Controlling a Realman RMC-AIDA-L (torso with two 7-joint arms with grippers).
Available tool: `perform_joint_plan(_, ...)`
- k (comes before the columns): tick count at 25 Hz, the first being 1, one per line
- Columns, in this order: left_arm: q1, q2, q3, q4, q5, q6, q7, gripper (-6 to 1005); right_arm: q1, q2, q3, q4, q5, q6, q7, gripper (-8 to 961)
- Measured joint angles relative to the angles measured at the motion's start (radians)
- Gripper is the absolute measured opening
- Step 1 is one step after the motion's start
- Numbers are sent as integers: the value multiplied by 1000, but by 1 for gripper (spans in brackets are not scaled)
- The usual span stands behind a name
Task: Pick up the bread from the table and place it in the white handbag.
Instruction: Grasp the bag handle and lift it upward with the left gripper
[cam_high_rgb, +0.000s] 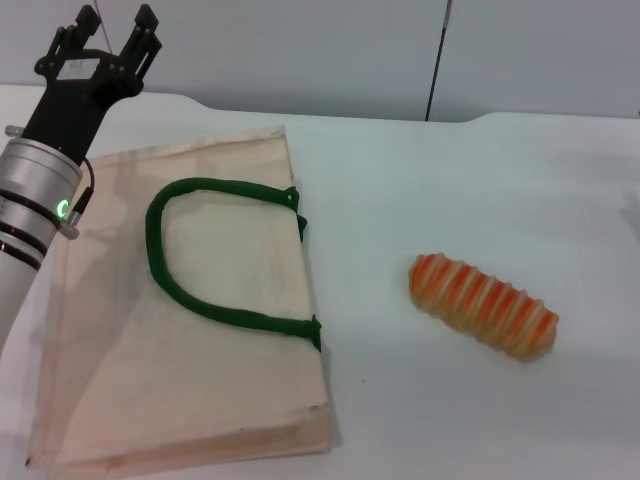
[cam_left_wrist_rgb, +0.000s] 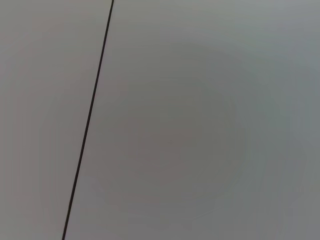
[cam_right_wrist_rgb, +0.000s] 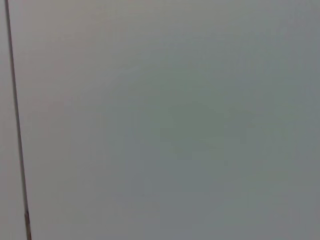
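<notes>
The bread (cam_high_rgb: 483, 303), a ridged orange and cream striped loaf, lies on the white table (cam_high_rgb: 450, 190) to the right of middle. The white handbag (cam_high_rgb: 200, 310), a flat cream tote with dark green loop handles (cam_high_rgb: 215, 255), lies flat at the left. My left gripper (cam_high_rgb: 117, 22) is raised at the far left, above the bag's far corner, open and empty, well away from the bread. My right gripper is out of view. Both wrist views show only a plain grey wall.
A grey wall with a dark vertical seam (cam_high_rgb: 437, 60) stands behind the table's far edge. Dark seams also show in the left wrist view (cam_left_wrist_rgb: 90, 120) and the right wrist view (cam_right_wrist_rgb: 15, 120).
</notes>
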Motion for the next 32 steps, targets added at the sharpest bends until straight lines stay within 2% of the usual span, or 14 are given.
perform_joint_plan(17,0,0,0,2,-13,-2,-10,756,0,0,0,-1,3,0,0,891)
perform_joint_plan(19,-2,0,0,5,-39,-18,-58,756,0,0,0,-1,4,0,0,891)
perform_joint_plan(22,-12,6,4,-5,-52,-74,-220,756,-3,-1,0,0,4,0,0,891)
perform_joint_plan(27,-30,14,11,-140,33,-90,-619,756,-6,-1,0,-2,4,0,0,891)
perform_joint_plan(29,-41,10,11,-196,74,-82,-682,757,-3,-1,0,-1,4,0,0,891)
perform_joint_plan(32,-51,10,11,-234,101,-54,-685,762,-2,-1,0,0,3,0,0,891)
